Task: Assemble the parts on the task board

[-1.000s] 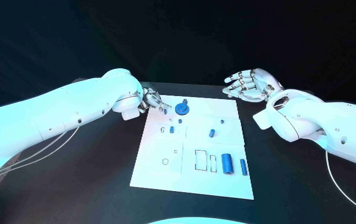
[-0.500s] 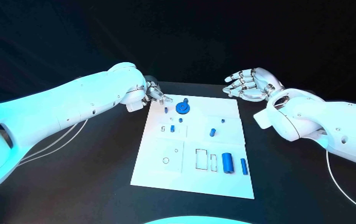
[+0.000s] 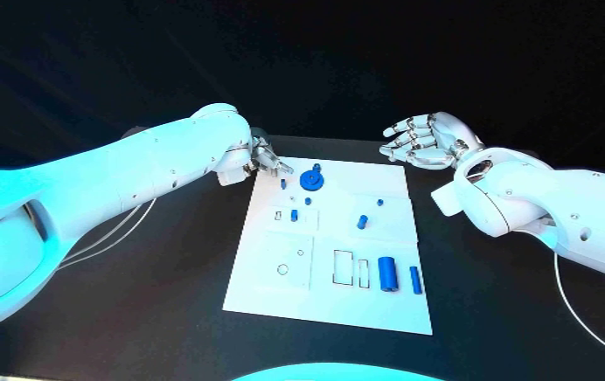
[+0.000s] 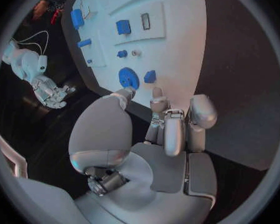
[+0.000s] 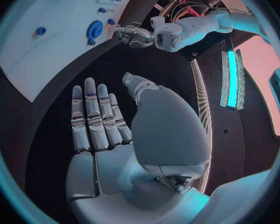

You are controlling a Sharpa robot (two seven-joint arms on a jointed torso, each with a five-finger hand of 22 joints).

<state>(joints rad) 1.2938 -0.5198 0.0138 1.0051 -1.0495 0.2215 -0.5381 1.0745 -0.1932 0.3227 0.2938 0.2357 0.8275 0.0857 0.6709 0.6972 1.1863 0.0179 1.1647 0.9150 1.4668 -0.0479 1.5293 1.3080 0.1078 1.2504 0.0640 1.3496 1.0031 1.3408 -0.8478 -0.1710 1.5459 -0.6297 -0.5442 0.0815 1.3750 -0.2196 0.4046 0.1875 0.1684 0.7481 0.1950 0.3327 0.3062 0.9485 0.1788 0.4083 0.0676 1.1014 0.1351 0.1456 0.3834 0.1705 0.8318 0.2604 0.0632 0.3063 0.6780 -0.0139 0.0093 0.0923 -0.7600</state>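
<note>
Above board (image 3: 330, 241)'s far-left corner: left hand (image 3: 261, 159), fingers curled, nothing visibly held (fingertips partly hidden). Off far-right corner: right hand (image 3: 425, 141), fingers spread, empty.

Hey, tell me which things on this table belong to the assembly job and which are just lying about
Job:
task board
round blue part
blue cylinder
blue bar
small blue parts
left hand, fingers at the board's far corner
right hand, fingers spread, holding nothing

Lying about:
Nothing loose; just the black table.
</note>
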